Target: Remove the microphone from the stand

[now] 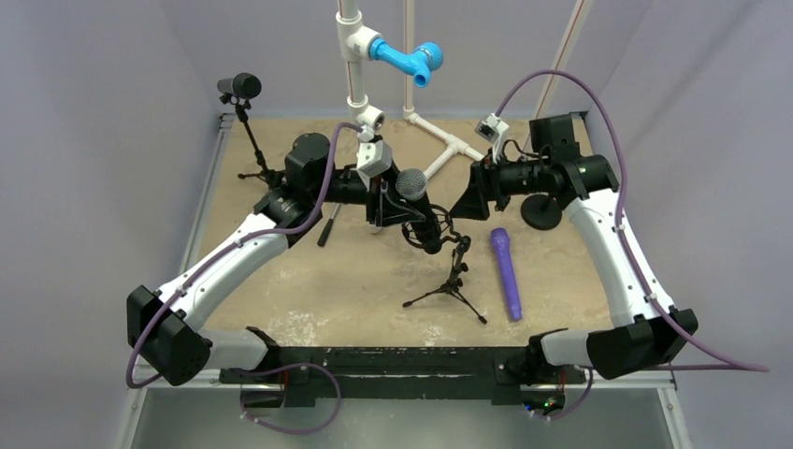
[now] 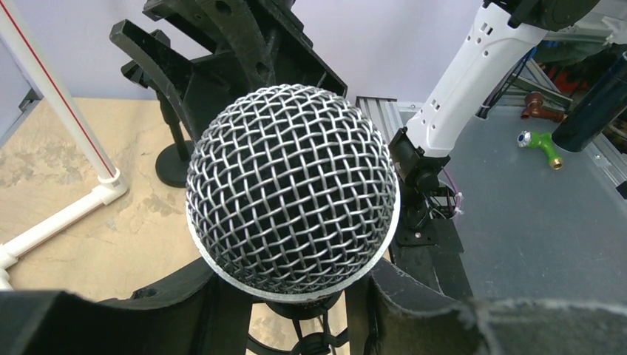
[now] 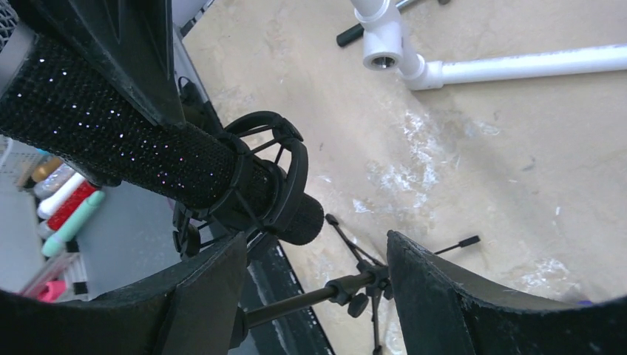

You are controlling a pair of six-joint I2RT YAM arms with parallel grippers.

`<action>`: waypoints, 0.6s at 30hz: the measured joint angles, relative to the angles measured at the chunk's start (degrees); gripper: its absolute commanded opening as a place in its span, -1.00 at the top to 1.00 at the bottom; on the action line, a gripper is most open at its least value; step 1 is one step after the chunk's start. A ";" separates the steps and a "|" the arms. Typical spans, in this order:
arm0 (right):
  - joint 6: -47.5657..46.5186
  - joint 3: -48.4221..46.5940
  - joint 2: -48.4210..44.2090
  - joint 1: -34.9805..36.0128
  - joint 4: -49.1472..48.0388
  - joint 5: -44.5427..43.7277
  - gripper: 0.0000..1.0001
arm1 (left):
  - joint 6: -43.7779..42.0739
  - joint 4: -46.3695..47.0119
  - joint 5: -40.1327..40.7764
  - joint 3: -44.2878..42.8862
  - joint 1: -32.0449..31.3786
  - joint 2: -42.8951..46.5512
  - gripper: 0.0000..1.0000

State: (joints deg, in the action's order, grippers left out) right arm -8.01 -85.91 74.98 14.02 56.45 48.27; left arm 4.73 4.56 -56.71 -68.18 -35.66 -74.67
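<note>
The microphone [image 1: 412, 185] has a silver mesh head and a black glittery body. It sits tilted in a black shock mount [image 3: 270, 177] on a small tripod stand [image 1: 454, 281] mid-table. My left gripper [image 1: 379, 210] reaches in from the left. In the left wrist view [image 2: 296, 310] its fingers hug the neck just under the mesh head [image 2: 292, 188]. My right gripper [image 1: 465, 201] is open just right of the microphone. In the right wrist view [image 3: 318, 296] the stand's pole [image 3: 296, 303] shows between the fingers, and the microphone body [image 3: 133, 140] is above left.
A purple microphone [image 1: 506, 271] lies on the table right of the stand. Another black microphone on a stand [image 1: 241, 87] is at the back left. A white pipe frame [image 1: 449, 140] with a blue fitting [image 1: 407, 58] and a black round base [image 1: 540, 213] stand at the back.
</note>
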 measured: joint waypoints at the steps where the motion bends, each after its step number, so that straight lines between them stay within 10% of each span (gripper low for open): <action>1: 0.61 0.00 0.59 -0.02 0.02 0.74 -0.36 | -0.09 -0.28 0.00 -0.17 0.00 0.00 1.00; 18: 4.87 3.37 1.16 2.23 -0.31 5.90 -0.23 | -1.36 -1.64 1.05 -1.07 0.00 -0.74 1.00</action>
State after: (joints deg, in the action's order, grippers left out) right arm -3.14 -82.54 76.14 16.25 56.14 54.17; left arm 3.38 2.92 -55.66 -69.25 -35.66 -75.42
